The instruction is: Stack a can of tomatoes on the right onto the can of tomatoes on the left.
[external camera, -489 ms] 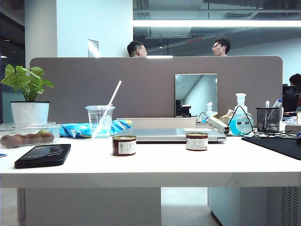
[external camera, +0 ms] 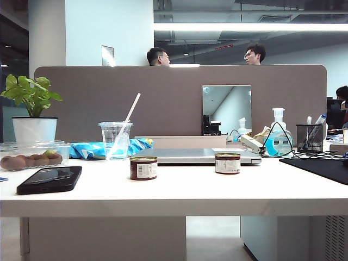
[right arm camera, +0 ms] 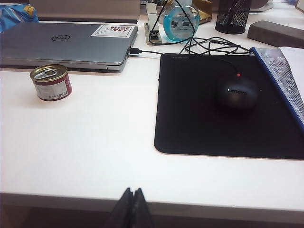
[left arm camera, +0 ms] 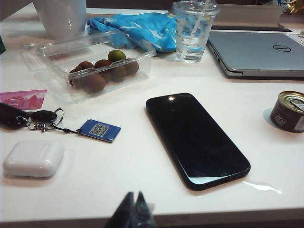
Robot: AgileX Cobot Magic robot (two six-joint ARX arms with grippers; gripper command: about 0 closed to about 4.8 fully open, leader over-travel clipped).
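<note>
A white desk (external camera: 179,190) fills the lower exterior view, backed by a grey partition (external camera: 163,103) in an office. The left tomato can (external camera: 143,168) stands centre-left, the right tomato can (external camera: 227,163) well apart at centre-right, both before a closed laptop (external camera: 190,156). The left gripper (left arm camera: 133,213) and right gripper (right arm camera: 134,206) hover at the near desk edge, fingers pressed together, empty.

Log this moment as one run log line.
left claw shut, off table | right claw shut, off table | right can unstacked | left can bare
</note>
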